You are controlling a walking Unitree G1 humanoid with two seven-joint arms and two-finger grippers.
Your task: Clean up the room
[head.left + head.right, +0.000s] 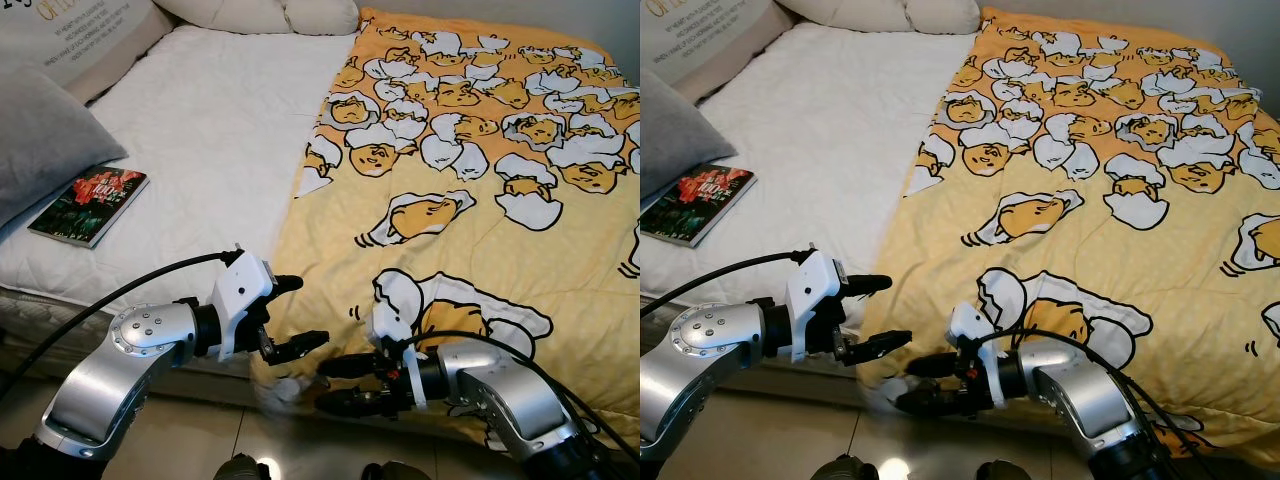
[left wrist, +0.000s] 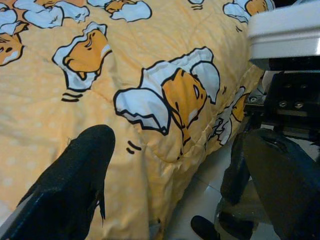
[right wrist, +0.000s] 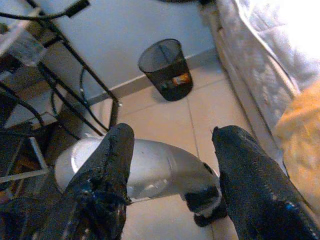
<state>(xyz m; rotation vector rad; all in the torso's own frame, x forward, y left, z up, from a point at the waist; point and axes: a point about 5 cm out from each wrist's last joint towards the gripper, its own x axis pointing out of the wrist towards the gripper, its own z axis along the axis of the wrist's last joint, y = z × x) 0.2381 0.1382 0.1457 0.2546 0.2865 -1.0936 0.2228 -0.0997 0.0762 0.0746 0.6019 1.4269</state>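
Yellow egg-print blanket (image 1: pixel 470 200) covers the bed's (image 1: pixel 210 130) 3 o'clock half, its corner hanging at 6. Left claw (image 1: pixel 292 315) and right claw (image 1: pixel 345 383) hover there, both released. Book (image 1: pixel 90 204) lies at 9.

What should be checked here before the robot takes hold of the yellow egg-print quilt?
1. Left gripper open: ok.
2. Right gripper open: ok.
3. Both grippers at the near edge of the yellow egg-print quilt: ok.
4. Quilt edge between either gripper's fingers: not ok, nothing held yet.
5. Dark paperback book lying away from the quilt on the white mattress: ok.
6. Floor beneath the hanging edge free of objects: cannot tell.
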